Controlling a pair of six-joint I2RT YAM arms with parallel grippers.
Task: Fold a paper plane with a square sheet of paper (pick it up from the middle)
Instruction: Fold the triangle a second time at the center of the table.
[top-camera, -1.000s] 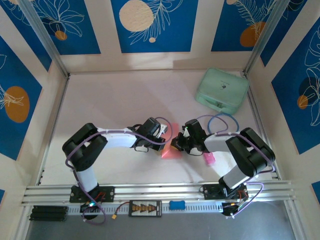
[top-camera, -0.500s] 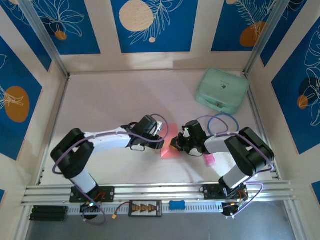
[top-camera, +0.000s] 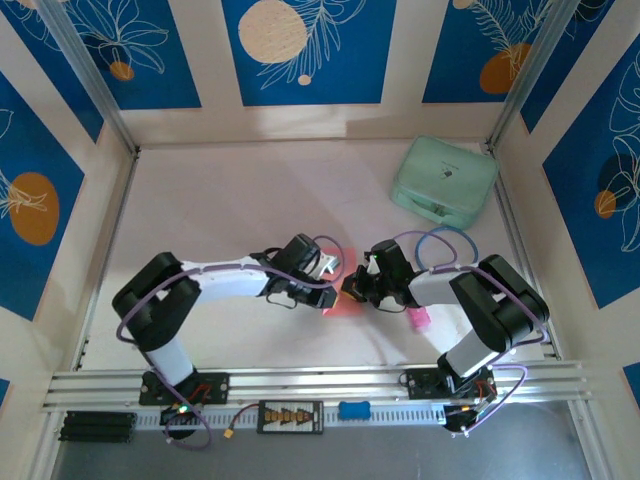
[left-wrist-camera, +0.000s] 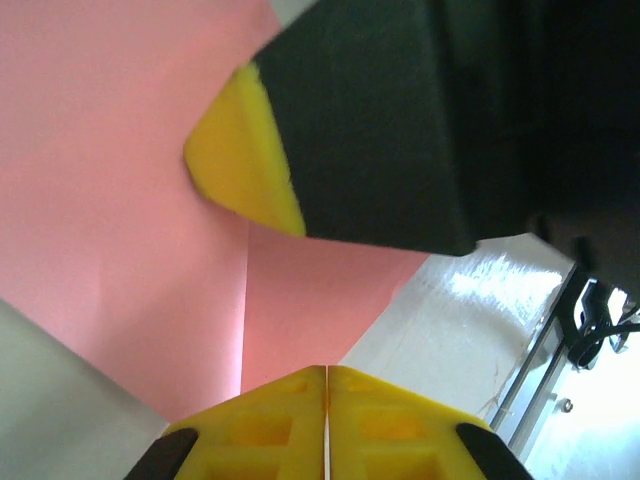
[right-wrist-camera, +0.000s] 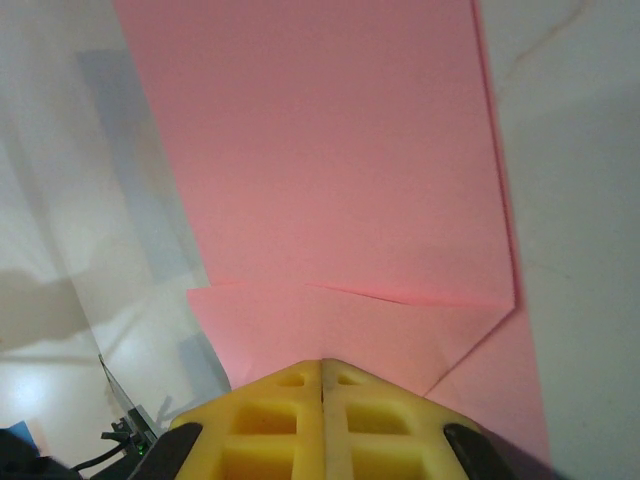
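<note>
The salmon-pink sheet of paper lies partly folded on the white table between the two arms. In the left wrist view the paper shows a straight crease. In the right wrist view the paper has flaps folded across its near end. My left gripper is slightly open, its yellow tips close together over the paper's edge. My right gripper is shut, pressing tip-down on the folded flaps. Its yellow fingertip sits on the paper just ahead of my left gripper.
A mint-green case stands at the back right. A small bright-pink stick-shaped object lies under the right forearm. The aluminium rail runs along the near edge, and walls close in the other sides.
My left gripper opened slightly and shifted right, closer to the right gripper over the paper. The right arm has stayed still.
</note>
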